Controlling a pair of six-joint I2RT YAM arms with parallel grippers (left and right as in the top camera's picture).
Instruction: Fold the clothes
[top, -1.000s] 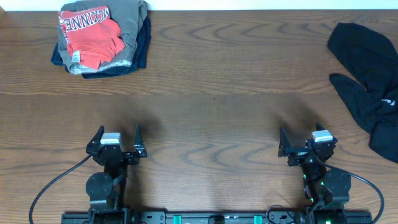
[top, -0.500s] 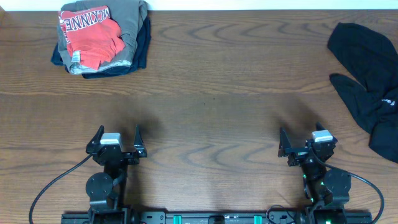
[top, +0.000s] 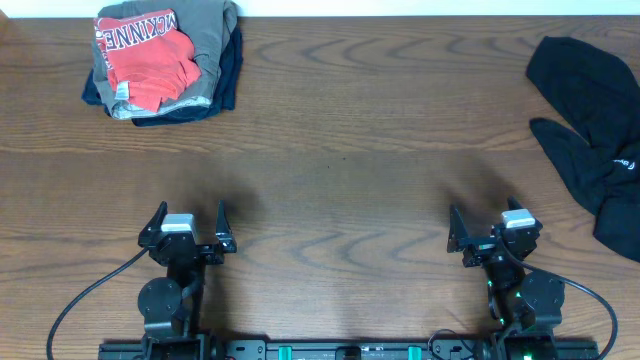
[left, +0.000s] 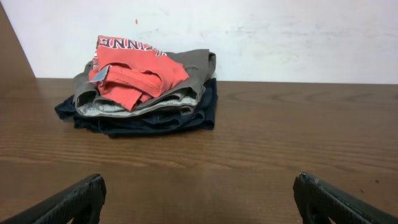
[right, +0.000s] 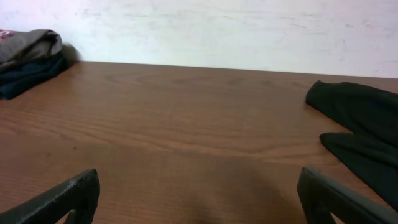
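The left hand (top: 190, 212) sits at the near edge of the desk (top: 340, 140), left of centre, with its two fingers spread wide apart. Nothing is between them, and they touch no garment. The right hand (top: 482, 214) sits at the near edge on the right side, also spread wide and holding nothing. In each wrist view only bare wood lies between the dark fingertips.

The black top (top: 585, 120) lies crumpled at the far right of the desk, partly cut off by the right edge of the overhead view. It is well apart from both hands. A small white spot near that edge may be its logo, though it is too small to be sure.

At the far left rests a stack of folded garments (top: 165, 65), with a red shirt (top: 145, 55) with white letters on top of grey and navy pieces.
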